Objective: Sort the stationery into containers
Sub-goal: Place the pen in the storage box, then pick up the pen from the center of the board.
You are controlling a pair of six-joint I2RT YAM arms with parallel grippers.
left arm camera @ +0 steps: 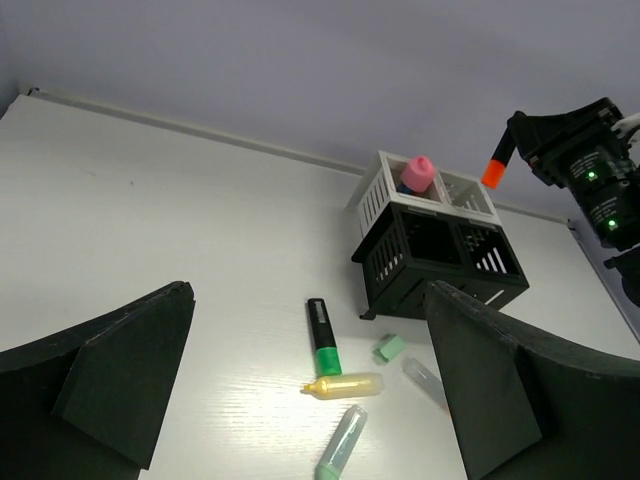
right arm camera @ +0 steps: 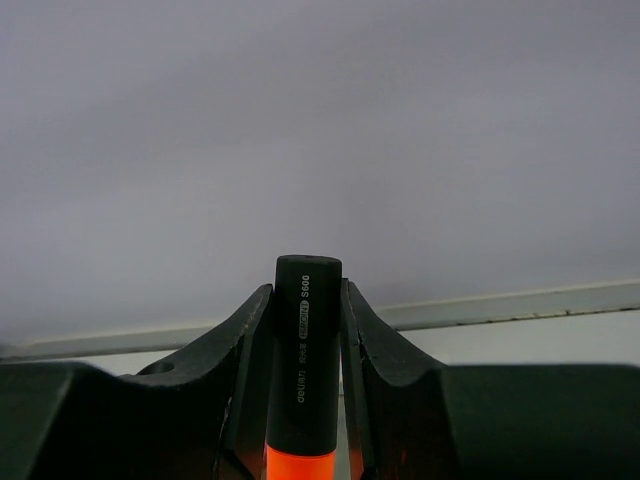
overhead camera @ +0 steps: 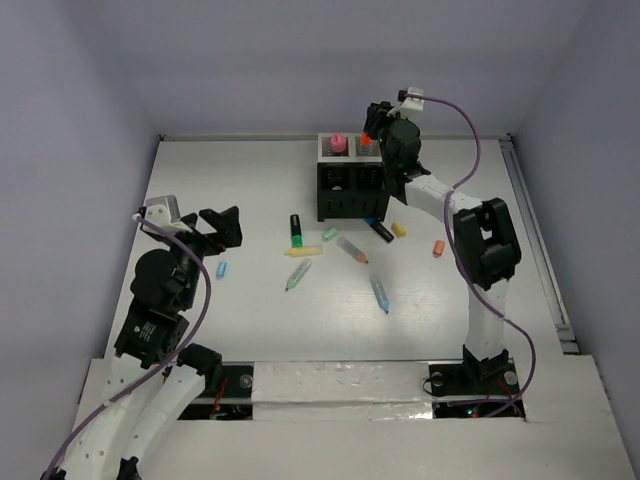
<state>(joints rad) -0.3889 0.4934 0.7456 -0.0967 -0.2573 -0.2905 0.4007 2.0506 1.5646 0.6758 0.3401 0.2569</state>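
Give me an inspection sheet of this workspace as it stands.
Surface: white table, no spills seen.
Job's things: black-and-white mesh organizer, pink tube standing in one white compartment; loose pens, markers and caps in front, including a black-green highlighter, a light blue pen, an orange cap.
Clutter: nothing seen.
Grippers: left gripper open, holding nothing; right gripper shut on a black-and-orange marker over the other white compartment.
Cables: a purple cable loops along each arm.
Surroundings: plain grey walls.
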